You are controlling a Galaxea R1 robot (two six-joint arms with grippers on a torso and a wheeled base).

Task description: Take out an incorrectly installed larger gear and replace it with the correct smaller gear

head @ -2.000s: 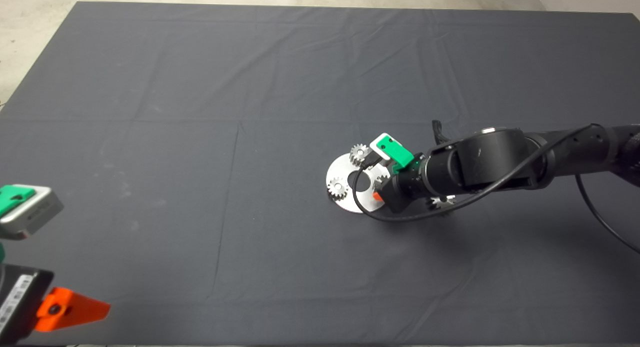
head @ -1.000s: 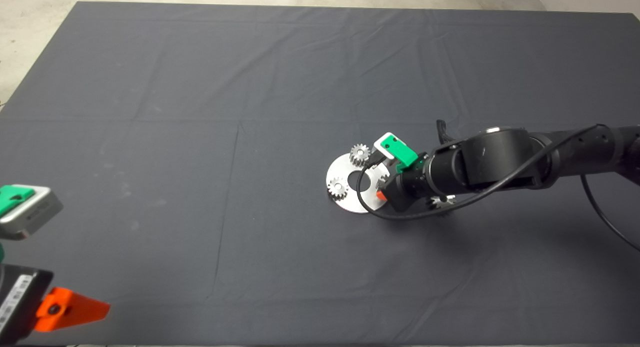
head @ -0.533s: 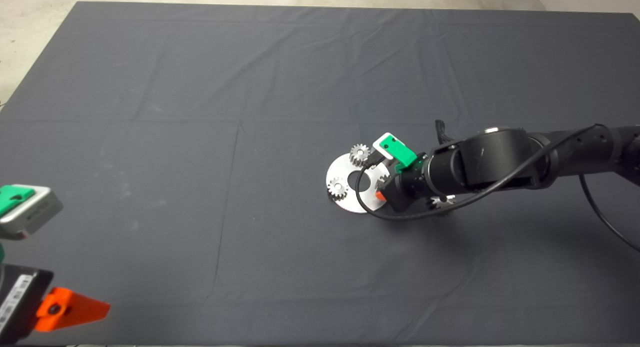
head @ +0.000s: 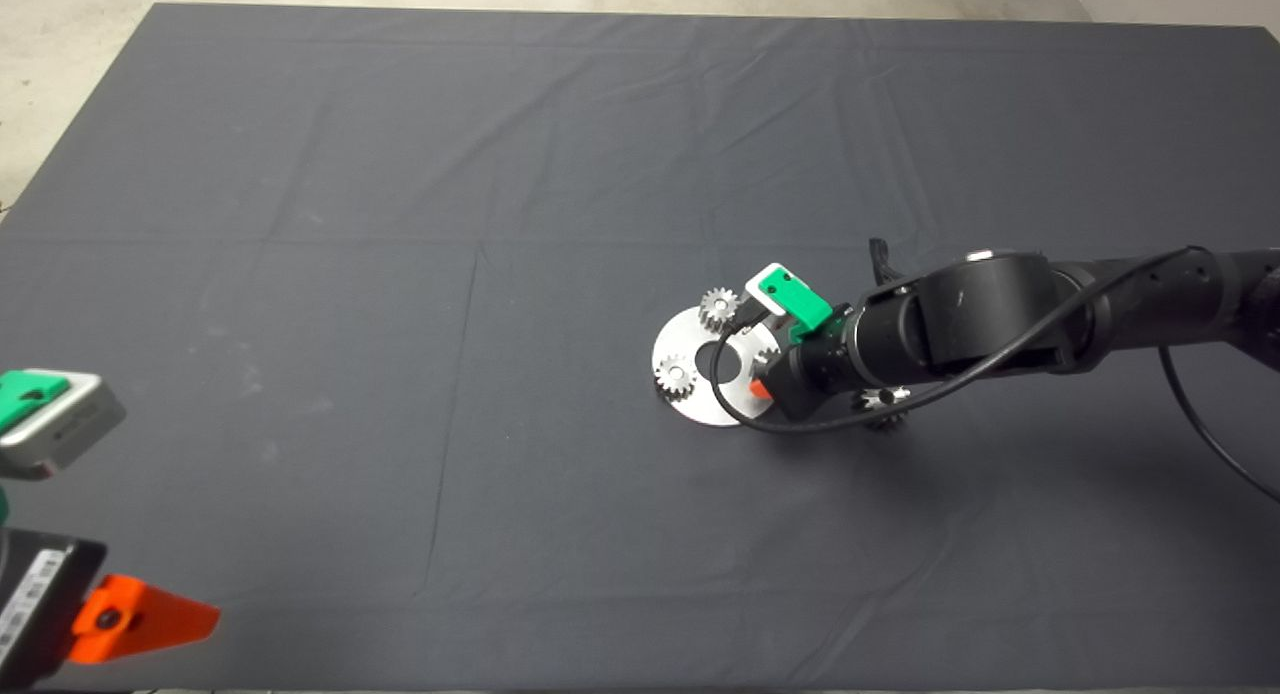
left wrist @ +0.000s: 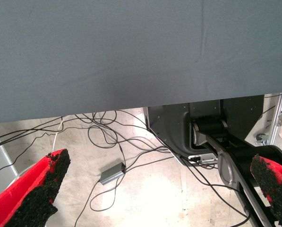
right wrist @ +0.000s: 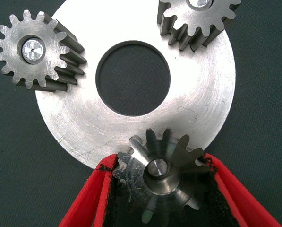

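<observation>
Right claw (right wrist: 157, 189): I'm pinching the smaller gear (right wrist: 162, 172) at three o'clock on the disc (right wrist: 197, 109).
Left claw (left wrist: 155, 189): spread, parked off the desk (head: 400, 174).

A dark grey mat (head: 400, 224) covers the table, creased in long straight folds and a few soft wrinkles. Past its far edge and left corner lies a pale concrete floor (head: 60, 54). The left wrist view shows the mat's edge with the same floor beyond it, strewn with thin black cables (left wrist: 107, 137) and a small grey box (left wrist: 112, 173). A dark metal base (left wrist: 188, 125) stands there, lit brightly.
</observation>
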